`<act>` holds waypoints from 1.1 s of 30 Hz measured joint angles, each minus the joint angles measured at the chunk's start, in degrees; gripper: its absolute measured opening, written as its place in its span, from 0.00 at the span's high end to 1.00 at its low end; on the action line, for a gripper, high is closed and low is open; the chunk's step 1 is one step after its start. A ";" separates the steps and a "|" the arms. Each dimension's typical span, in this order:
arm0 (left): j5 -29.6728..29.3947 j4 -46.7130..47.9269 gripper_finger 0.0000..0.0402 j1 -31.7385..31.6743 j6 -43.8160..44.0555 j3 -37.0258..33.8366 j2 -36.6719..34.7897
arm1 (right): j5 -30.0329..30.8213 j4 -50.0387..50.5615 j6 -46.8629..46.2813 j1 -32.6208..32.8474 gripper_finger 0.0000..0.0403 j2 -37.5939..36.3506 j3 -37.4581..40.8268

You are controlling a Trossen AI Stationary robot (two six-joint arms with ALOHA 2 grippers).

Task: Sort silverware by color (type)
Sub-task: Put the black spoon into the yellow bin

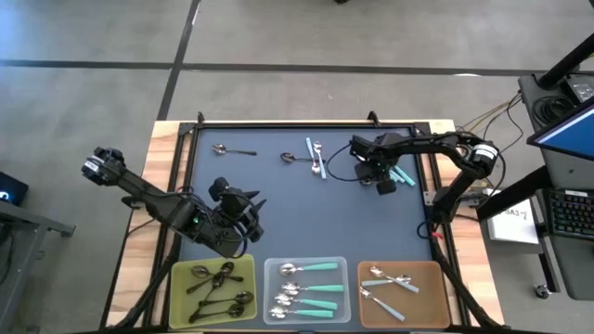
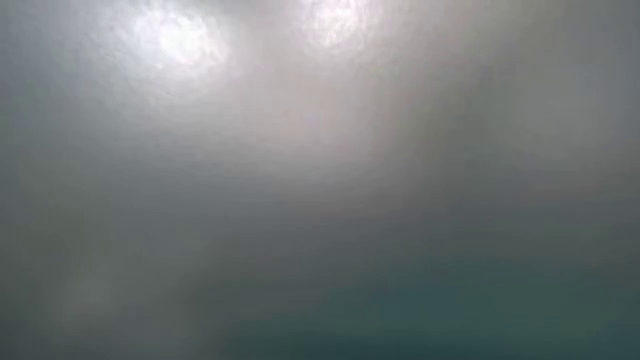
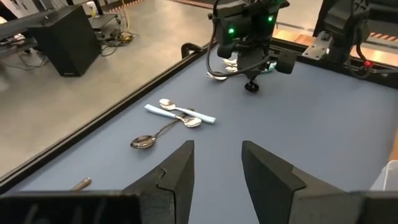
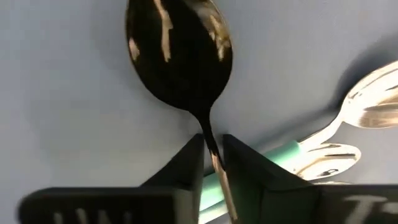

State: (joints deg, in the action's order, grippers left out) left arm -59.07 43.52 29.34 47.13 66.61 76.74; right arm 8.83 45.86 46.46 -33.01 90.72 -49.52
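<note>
From above, the right gripper [image 1: 383, 179] is pressing down at upper right of the dark mat [image 1: 278, 209], over teal-handled spoons [image 1: 402, 174]. The left gripper [image 1: 249, 215] is hovering left of centre, above the dark mat.

The low view is showing only grey haze.

In the left wrist view, that gripper's fingers [image 3: 180, 171] are standing apart, holding nothing; a light-blue-handled spoon [image 3: 180, 112] is lying mid-frame.

In the right wrist view, the fingers [image 4: 186, 165] are pinching a dark all-metal spoon [image 4: 180, 56] at its neck.

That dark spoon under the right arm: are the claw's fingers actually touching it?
Touching. In the right wrist view the right gripper has both fingers pressed against the dark metal spoon at its thin neck.
</note>
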 joint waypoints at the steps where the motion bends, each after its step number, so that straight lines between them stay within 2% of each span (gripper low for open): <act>1: -0.08 0.05 0.71 0.00 0.00 0.00 -0.01 | -0.13 0.09 -0.74 0.00 0.91 0.02 -0.02; 3: -0.67 0.10 0.71 0.00 -0.14 0.00 -0.01 | -0.25 0.32 -3.63 0.02 0.96 0.02 -0.33; 9: -1.90 0.48 0.71 -0.38 -0.14 0.00 -0.01 | -2.98 4.90 -14.86 -0.07 0.97 -0.32 -4.85; 12: -1.90 0.56 0.71 -1.44 1.00 -0.19 -0.01 | -9.52 4.96 -20.59 -0.01 0.97 -2.15 -8.97; 15: -1.04 0.63 0.71 -2.96 6.40 -1.40 -0.01 | -18.01 3.44 -25.93 0.35 0.97 -4.13 -12.31; 18: 0.31 -0.53 0.71 -4.23 9.89 -3.65 0.01 | -24.36 -2.98 -31.89 1.12 0.98 -6.87 -15.41; 22: 0.50 -5.21 0.71 -5.65 10.32 -8.19 0.03 | -27.95 -16.50 -40.74 3.32 0.98 -10.03 -17.53; 25: -0.21 -10.40 0.71 -7.04 8.85 -11.98 0.03 | -28.31 -30.01 -48.32 5.60 0.98 -12.09 -17.60; 28: -4.22 -17.81 0.71 -8.59 4.51 -15.51 0.05 | -28.30 -42.80 -54.49 8.12 0.98 -12.48 -17.37; 30: -6.14 -23.85 0.71 -10.01 1.51 -17.51 0.05 | -27.22 -48.48 -57.66 9.75 0.98 -11.99 -17.27; 33: -4.02 -31.04 0.71 -12.27 -3.37 -19.38 0.05 | -25.46 -54.10 -58.37 12.22 0.98 -10.54 -17.46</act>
State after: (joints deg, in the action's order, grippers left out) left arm -63.09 12.47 17.07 43.77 47.23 76.79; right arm -16.63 -8.25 -11.91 -20.79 80.18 -66.98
